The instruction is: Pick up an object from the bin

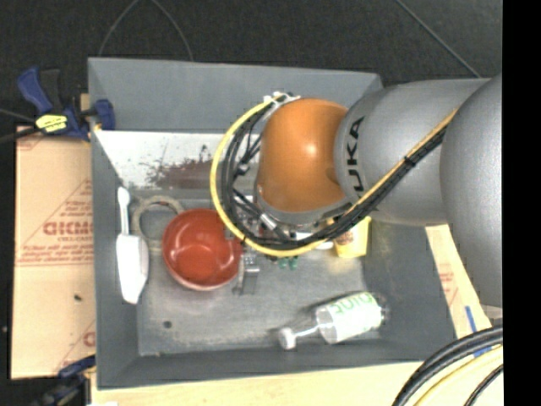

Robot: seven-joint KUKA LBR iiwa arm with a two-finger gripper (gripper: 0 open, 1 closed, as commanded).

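My gripper reaches down from under the orange cover at the bin's middle, right beside the right rim of a red bowl. The bowl stands upright, open side up, left of centre, and the gripper looks to touch or nearly touch its rim. A small green thing peeks out just right of the gripper, mostly hidden by the arm. A clear plastic bottle with a green-lettered label and a white cap lies on its side near the front wall.
A white scoop-like utensil lies along the left wall. A greyish ring sits behind the bowl. A yellow thing shows partly under the arm at the right. The arm covers the bin's back right.
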